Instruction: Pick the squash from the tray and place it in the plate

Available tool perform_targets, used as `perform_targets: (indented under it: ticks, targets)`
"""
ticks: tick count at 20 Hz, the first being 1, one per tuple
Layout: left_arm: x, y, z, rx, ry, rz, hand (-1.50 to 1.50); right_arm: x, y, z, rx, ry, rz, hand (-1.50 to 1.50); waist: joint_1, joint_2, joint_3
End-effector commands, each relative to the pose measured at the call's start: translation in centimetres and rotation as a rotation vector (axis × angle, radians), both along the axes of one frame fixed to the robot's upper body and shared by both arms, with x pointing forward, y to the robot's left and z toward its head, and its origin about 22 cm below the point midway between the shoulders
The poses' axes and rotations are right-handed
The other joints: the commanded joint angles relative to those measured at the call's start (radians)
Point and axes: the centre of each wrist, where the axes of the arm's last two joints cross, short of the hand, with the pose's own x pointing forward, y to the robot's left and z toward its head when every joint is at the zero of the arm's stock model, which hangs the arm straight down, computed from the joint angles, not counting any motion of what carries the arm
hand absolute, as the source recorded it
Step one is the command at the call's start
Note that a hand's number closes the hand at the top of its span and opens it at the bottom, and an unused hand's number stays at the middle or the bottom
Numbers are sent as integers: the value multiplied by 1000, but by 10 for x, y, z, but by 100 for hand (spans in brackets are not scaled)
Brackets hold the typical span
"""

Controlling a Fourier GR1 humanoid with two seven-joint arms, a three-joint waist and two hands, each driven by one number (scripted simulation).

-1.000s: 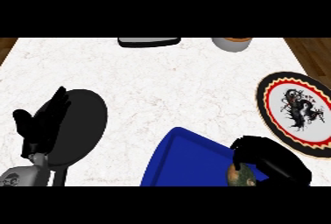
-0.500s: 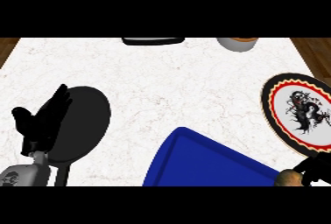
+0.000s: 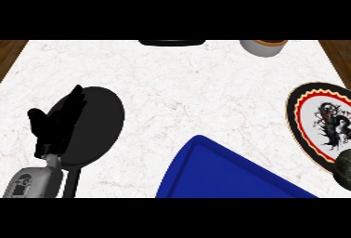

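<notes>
- Head view, looking steeply down on the white marbled table, with brown wood showing at both upper corners.
- Left hand stands at the left side, fingers straight and pointing up, holding nothing; a dark frying pan lies on the table just to its right.
- Below that hand, the grey forearm comes in from the lower left edge.
- Blue tray fills the lower middle, one corner pointing up towards the centre of the table; nothing shows on the part of it in view.
- Plate lies at the right edge, partly cut off: black rim, red and cream rings, a dark dragon-like figure on white in the middle.
- A dark, mottled rounded shape sits at the right edge, over the plate's lower rim; this looks like the squash, though I can't tell whether part of the right hand is mixed in with it.
- Right hand cannot be made out as such here, so its state can't be told.
- Far edge of the table: a flat black object at top centre, and a grey cup with a brown inside to its right, both cut by the top of the view.
</notes>
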Motion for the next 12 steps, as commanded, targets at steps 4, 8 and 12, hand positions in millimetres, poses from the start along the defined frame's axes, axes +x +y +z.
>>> perform_targets:
  ticks: [4,8,12]
  targets:
    - [-6,-5,2,-1,-7,-23,0,45,-58,0,9,16,-83,150,14,1,1]
    - [11,-2,4,1,-2,-9,0,64,-60,-30,-120,74,-93,150,15,3,1]
    - [4,-11,15,-9,-11,-25,0,77,-97,-24,-149,219,-86,150,38,7,3]
